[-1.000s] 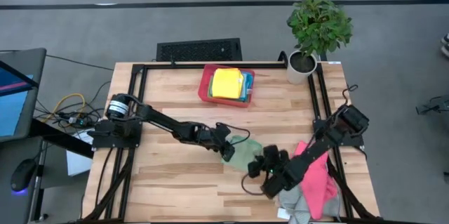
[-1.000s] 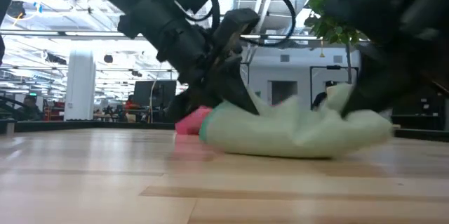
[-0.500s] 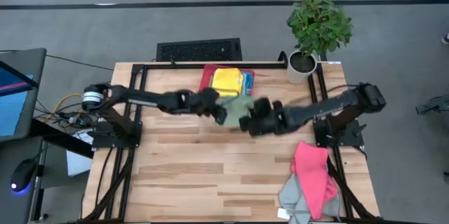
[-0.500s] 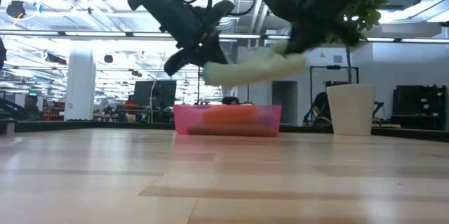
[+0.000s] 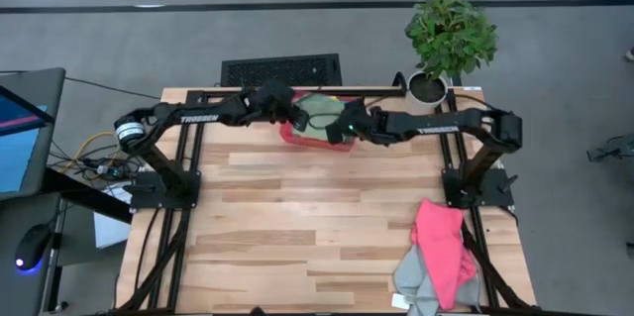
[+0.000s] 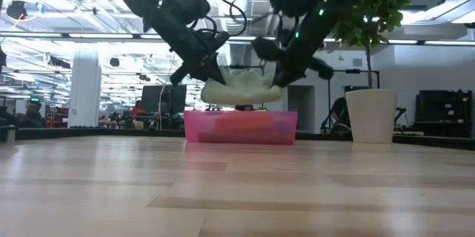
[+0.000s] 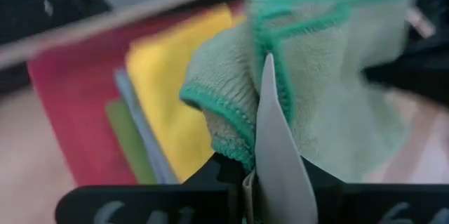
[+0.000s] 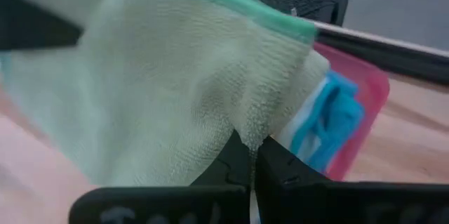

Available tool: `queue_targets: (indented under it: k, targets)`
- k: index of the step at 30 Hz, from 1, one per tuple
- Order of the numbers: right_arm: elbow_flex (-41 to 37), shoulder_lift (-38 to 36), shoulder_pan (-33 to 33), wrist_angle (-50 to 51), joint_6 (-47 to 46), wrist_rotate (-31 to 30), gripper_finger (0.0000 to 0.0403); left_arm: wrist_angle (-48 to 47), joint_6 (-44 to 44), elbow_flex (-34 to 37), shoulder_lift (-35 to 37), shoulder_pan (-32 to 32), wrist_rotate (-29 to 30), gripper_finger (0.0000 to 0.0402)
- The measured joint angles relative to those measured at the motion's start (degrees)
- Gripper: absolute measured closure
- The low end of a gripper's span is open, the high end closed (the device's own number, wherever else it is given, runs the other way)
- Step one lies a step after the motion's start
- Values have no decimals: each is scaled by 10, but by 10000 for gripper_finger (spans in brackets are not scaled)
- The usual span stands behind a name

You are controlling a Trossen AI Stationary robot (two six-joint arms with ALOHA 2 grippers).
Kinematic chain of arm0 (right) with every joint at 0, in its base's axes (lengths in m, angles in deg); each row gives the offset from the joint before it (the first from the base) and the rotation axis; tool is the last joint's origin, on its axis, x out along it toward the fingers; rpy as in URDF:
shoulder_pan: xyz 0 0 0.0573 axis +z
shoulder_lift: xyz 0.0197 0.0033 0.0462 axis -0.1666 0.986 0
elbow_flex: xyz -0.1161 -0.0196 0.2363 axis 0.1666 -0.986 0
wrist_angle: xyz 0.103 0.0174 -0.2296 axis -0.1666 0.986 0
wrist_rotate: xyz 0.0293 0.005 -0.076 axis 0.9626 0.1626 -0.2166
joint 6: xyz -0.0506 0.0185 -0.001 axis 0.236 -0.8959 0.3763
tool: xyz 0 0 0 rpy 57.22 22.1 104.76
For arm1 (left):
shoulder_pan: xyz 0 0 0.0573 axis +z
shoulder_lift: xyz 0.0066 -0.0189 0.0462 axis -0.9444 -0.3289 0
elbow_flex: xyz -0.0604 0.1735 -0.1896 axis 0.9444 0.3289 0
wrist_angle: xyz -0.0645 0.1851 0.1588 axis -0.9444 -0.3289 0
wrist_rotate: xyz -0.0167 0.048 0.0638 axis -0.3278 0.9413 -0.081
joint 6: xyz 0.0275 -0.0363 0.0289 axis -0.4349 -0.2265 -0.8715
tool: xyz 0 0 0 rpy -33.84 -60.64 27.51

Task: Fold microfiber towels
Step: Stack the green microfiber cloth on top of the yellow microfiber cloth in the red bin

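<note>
Green towel, soft microfiber, hangs bunched between my two tools above the red tray at the far edge of the counter. My left tool is clamped on one hemmed edge; in the left wrist view the stitched green border sits right at the pinch. My right tool is clamped on the opposite edge. In the low view the towel sags clear above the tray, not touching it.

Tray contents: a yellow towel lies on top, with blue and a darker green layer showing at the stack's side. Pink towel and grey towel lie heaped at the near right corner of the counter, not yet folded.

Judgement: the step in hand is setting the green towel down on the stack.

To do it well:
- Keep both tools level so the fold does not twist.
- Centre the towel over the yellow one before going down.
- Lower until the cloth rests on the stack, then let go with both tools together, so neither side drags.
- Lift straight up; fibres may cling to the fingers.

Plant pot stands near my right arm; mind it.
</note>
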Motion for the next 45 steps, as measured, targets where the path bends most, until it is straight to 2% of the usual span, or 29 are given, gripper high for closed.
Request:
queue_targets:
  k: [7,12,17,21,26,34,39,45]
  targets:
    - [1,47,-50,-21,17,50,381,57,-15,0,-43,37,-48,392]
    - [0,48,-56,-20,31,53,379,56,-15,-16,-102,39,-43,392]
    - [0,48,-59,3,30,53,365,73,-15,-19,-106,38,-35,384]
    - [0,48,-58,19,30,49,353,82,-13,-19,-106,36,-32,349]
    - [0,34,-62,30,36,47,324,81,-13,-18,-106,34,-25,283]
    - [0,-10,-62,47,61,44,222,77,-25,-18,-98,38,-44,186]
    - [-1,-55,-61,52,70,10,171,73,-40,-18,-66,48,-39,159]
    - [-15,-73,-37,-44,113,7,169,73,-51,-18,-28,65,-40,161]
